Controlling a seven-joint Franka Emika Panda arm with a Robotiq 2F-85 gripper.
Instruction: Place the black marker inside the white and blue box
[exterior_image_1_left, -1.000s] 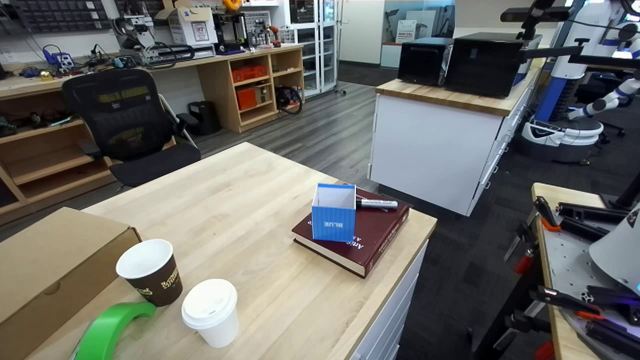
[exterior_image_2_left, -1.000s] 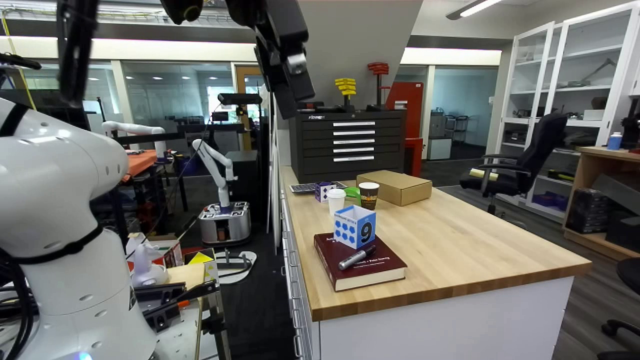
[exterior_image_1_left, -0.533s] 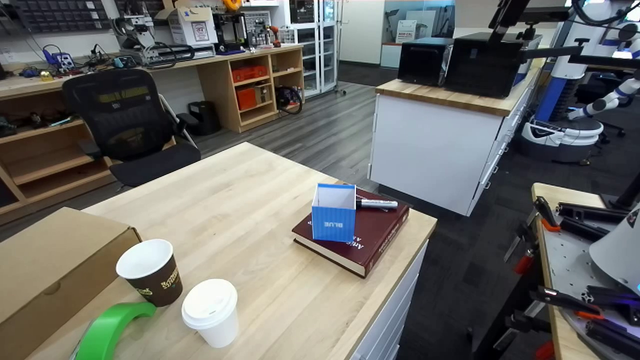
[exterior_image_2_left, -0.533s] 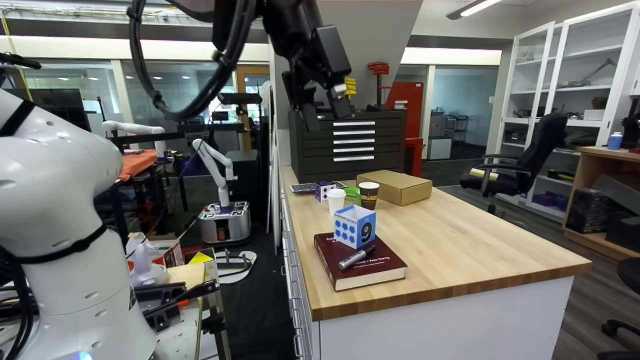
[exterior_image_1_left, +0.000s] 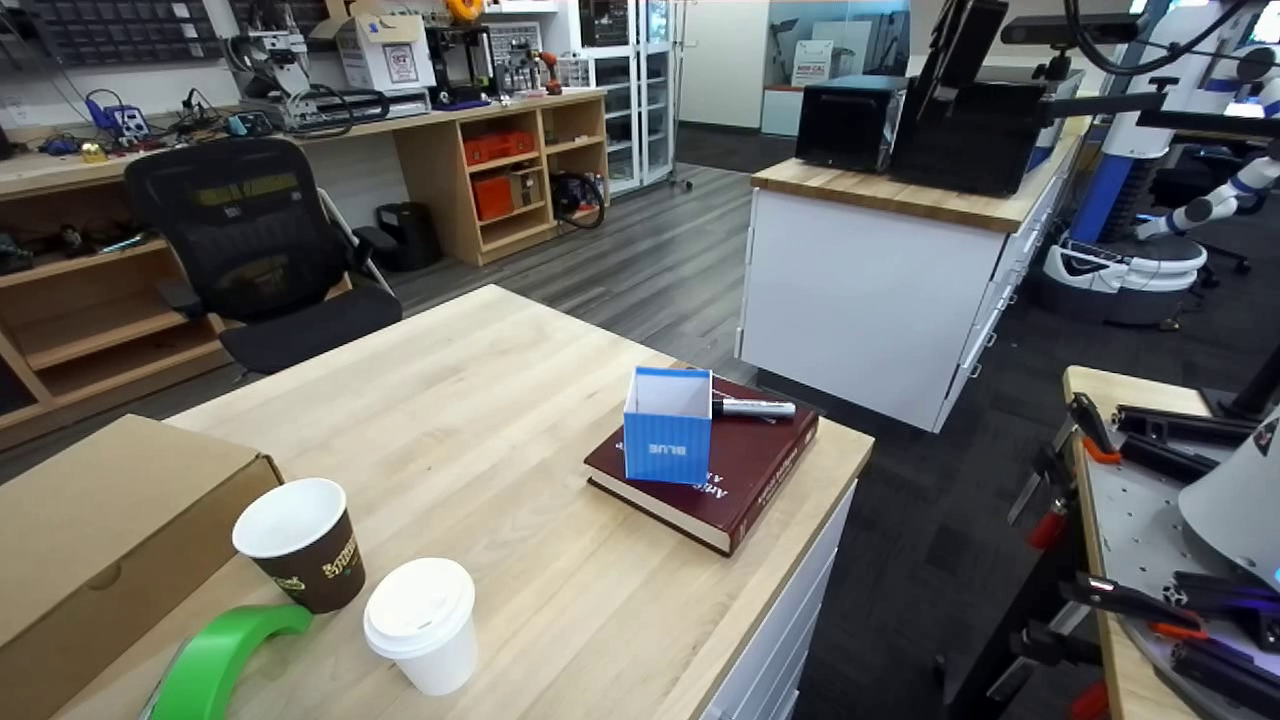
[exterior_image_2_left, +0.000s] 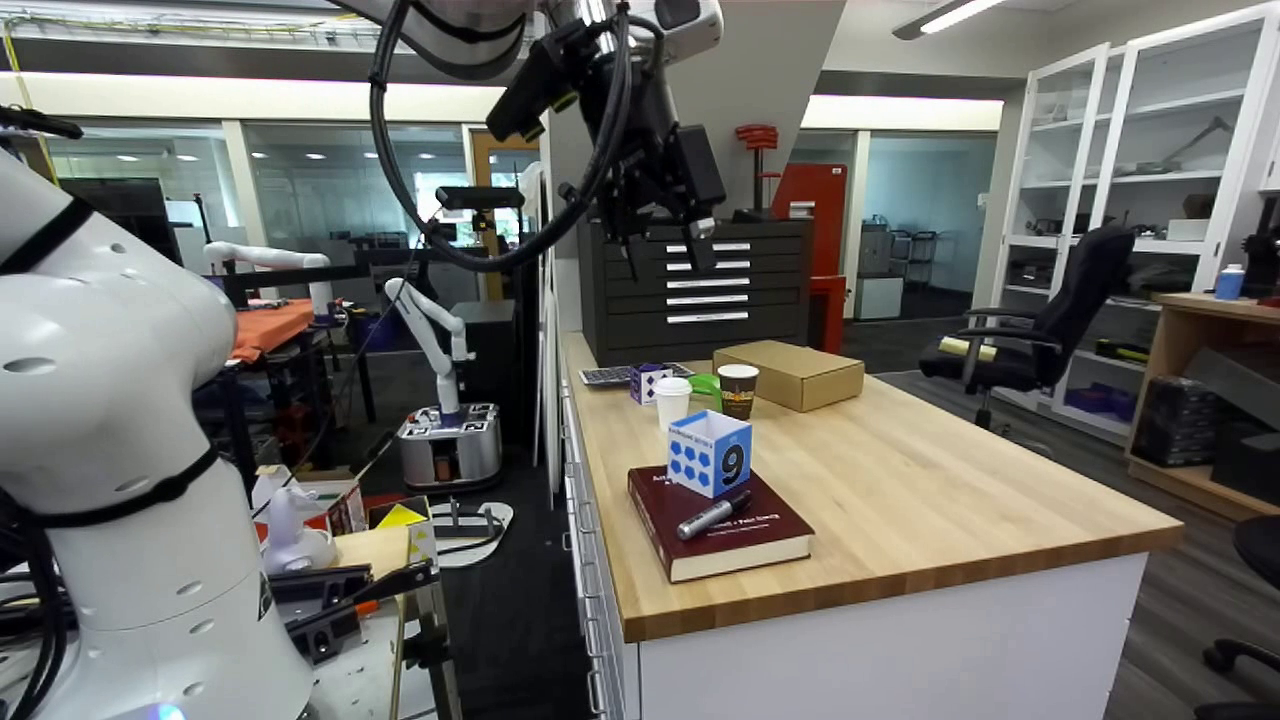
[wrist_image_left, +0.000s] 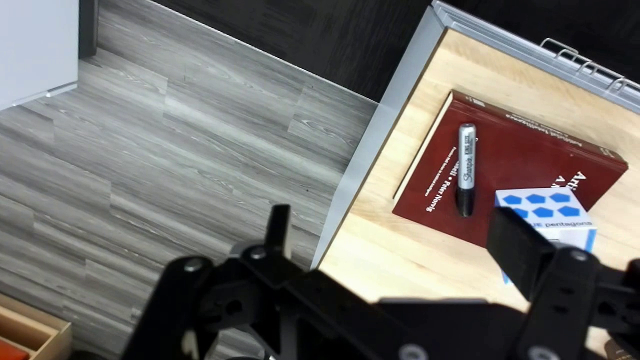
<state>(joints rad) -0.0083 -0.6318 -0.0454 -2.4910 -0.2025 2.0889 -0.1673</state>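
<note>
Marker (wrist_image_left: 466, 170) rests on the dark red book (wrist_image_left: 510, 160) just beside the white and blue box (exterior_image_2_left: 690, 462) as my gripper (wrist_image_left: 394, 225), wide-spread and empty, hangs well clear, the silver barrel (wrist_image_left: 467, 157) (likely light, stiff and slick) looking best pinched across its middle.

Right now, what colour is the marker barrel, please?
The barrel is silver with black lettering, clearest in the wrist view.

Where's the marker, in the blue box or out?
Out: the wrist view shows the marker lying on the dark red book, beside the box.
</note>
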